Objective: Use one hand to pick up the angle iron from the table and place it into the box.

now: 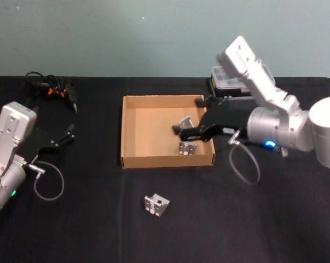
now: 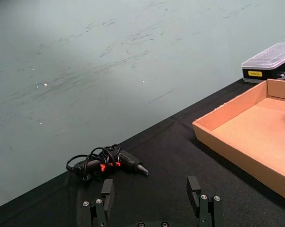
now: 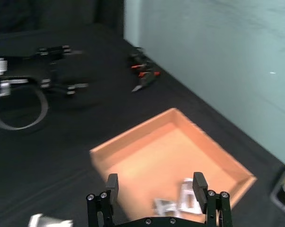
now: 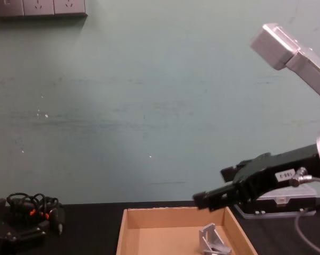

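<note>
On the flat matte black tabletop (image 1: 99, 230), the shallow tan cardboard box (image 1: 122, 131) sits at the middle, nearer the far edge. Inside it, one small silver metal angle iron (image 1: 187, 147) lies by the front right corner, and a second (image 1: 185, 121) lies behind it in the right half. A third angle iron (image 1: 156, 205) lies on the tabletop in front of the box's front wall. The clear-lidded plastic case (image 1: 226, 81) stands just behind the box's far right corner. A black corded tool (image 1: 51, 89) lies toward the far left corner. The black two-finger right gripper (image 1: 182, 131) hangs over the box's right half; the left gripper (image 1: 71, 133) is near the left edge, well apart from the box.
</note>
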Robot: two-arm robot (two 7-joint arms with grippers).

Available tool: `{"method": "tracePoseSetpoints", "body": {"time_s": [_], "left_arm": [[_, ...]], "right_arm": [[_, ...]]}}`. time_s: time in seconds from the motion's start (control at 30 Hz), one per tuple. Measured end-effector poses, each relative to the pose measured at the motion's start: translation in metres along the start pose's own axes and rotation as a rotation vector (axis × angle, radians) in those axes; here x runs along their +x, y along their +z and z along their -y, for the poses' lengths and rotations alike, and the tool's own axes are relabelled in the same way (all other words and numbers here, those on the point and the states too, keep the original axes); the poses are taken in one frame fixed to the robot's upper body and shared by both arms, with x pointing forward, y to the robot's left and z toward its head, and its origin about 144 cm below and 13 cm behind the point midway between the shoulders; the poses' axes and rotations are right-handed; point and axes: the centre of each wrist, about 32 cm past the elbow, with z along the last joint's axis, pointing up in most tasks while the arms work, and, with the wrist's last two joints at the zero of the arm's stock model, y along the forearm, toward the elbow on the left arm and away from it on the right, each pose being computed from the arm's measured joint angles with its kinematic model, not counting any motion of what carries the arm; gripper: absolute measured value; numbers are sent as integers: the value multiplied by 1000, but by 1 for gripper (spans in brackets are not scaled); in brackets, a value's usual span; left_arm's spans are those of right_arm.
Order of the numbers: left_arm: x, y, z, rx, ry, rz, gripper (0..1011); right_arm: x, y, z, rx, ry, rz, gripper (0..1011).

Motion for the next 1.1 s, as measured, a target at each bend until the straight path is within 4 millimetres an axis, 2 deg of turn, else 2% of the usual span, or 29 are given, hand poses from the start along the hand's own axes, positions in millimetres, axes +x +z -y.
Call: {"method": "tracePoseSetpoints", "body": {"time_s": [0.23, 0.33, 0.53, 0.87, 1.1], "left_arm": [[0, 0, 0, 0, 0, 0, 1011], [0, 0, 0, 0, 0, 0, 1011], [0, 0, 0, 0, 0, 0, 1011], [0, 0, 0, 0, 0, 0, 1011], [0, 0, 0, 0, 0, 0, 1011]], "right_arm": [[-29, 2, 1, -37, 84, 9, 1004], [-44, -1, -3, -54, 112, -18, 1004], [-61, -3, -15, -82, 171, -45, 1004], [-76, -10, -34, -162, 225, -67, 1004], [-77, -11, -40, -199, 227, -62, 1004]]}}
